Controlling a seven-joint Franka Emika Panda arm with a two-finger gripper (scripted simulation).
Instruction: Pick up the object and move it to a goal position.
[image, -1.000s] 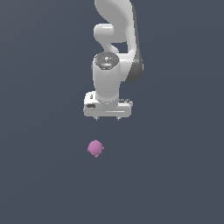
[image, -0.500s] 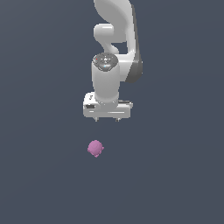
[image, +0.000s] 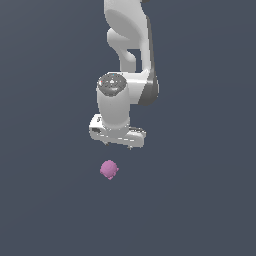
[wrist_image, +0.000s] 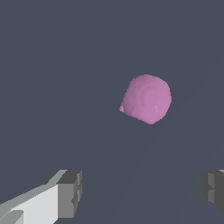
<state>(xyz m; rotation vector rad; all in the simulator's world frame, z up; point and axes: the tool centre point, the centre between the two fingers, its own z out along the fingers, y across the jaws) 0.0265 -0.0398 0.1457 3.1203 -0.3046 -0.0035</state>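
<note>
- A small pink-purple lumpy rounded object (image: 109, 169) is seen lying on the plain dark grey-blue surface (image: 45, 200); no edges or corners of that surface are visible in either view.
- A white, glossy robot arm (image: 127, 47) is seen reaching down from the top of the exterior view, ending in a white gripper (image: 118, 144) with short dark-tipped fingers.
- The gripper is held above the object, clear of it and not touching; the object is placed just below it and slightly toward the exterior view's left.
- In the wrist view, the two grey finger pads (wrist_image: 70, 194) are seen spread well apart, with bare surface between them; nothing is held.
- In the wrist view, the object (wrist_image: 147, 99) is seen beyond the fingertips, outside the gap between them, with a shallow round dent on its face and a small nub on one side.
</note>
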